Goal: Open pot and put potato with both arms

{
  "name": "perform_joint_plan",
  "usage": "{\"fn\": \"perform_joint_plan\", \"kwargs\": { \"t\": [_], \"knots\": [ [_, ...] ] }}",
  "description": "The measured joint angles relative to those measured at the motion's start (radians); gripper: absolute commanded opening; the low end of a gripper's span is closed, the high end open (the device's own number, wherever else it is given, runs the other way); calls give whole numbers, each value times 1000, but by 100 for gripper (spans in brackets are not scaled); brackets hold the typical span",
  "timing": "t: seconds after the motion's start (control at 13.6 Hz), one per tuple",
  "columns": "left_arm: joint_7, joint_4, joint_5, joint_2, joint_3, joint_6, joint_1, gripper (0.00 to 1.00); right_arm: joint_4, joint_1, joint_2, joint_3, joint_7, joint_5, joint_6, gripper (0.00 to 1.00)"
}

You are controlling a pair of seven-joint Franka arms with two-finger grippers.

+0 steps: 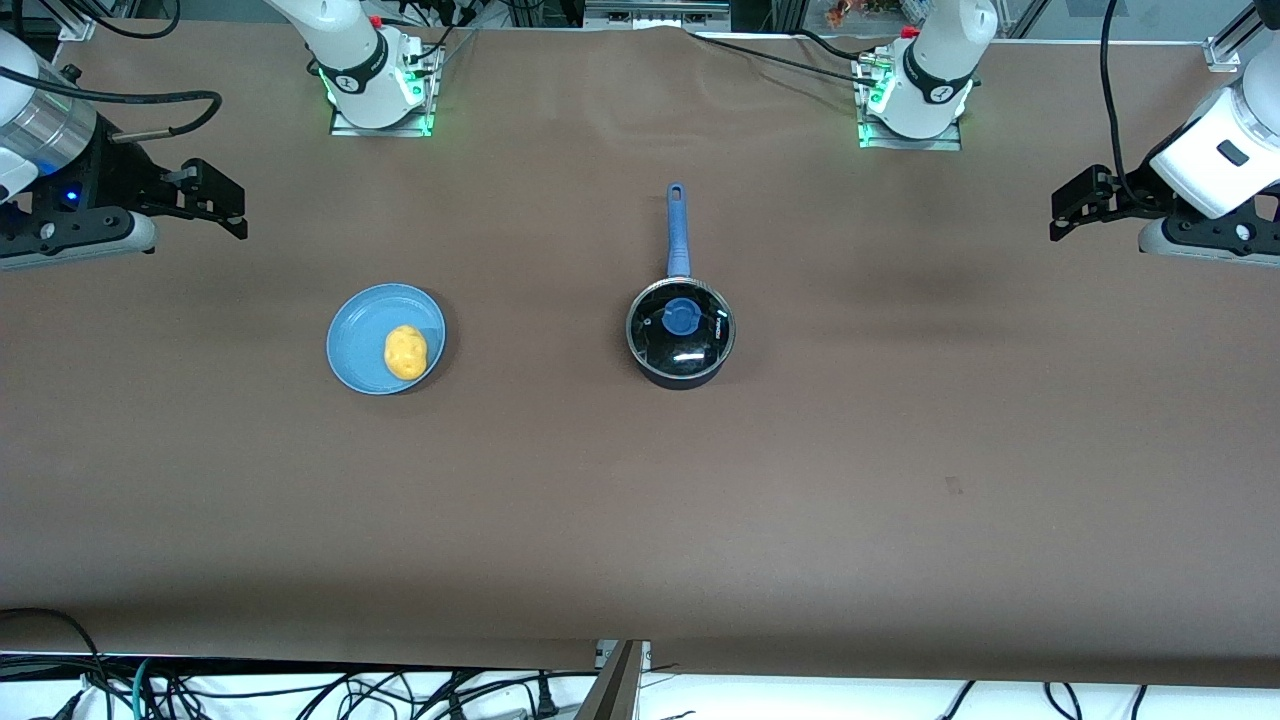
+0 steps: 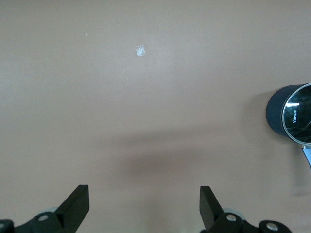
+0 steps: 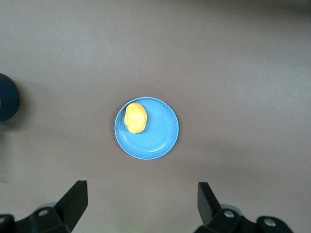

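While both arms wait high at the table ends, the pot (image 1: 680, 338) sits just right of frame center in the front view, glass lid (image 1: 681, 331) on, blue knob (image 1: 682, 317) centered on it. Its long blue handle (image 1: 677, 230) runs straight up the frame toward the robot bases, so the pot's long axis is vertical in this view. Blue plate (image 1: 352, 345) lies left of center, well apart from the pot, toward the right arm's end. The potato (image 1: 405, 352) rests on the plate, off-center on the pot-facing side, long axis roughly vertical in frame with a slight tilt. Right gripper (image 1: 215, 205) hangs at the left edge over bare table; the right wrist view shows its fingers (image 3: 74, 200) spread wide, nothing between, plate and potato (image 3: 135, 117) mid-frame below. Left gripper (image 1: 1075, 208) hangs at the right edge; its fingers (image 2: 75, 203) also spread, empty, with the pot (image 2: 291, 119) cut off at that view's right edge.
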Motion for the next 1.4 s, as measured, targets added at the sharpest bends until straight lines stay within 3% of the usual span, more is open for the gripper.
{"fn": "perform_joint_plan", "kwargs": {
  "t": [1.4],
  "knots": [
    [2,5,0,10,-5,-70,-5,100,-28,-14,-25,-19,6,0,1,100]
  ]
}}
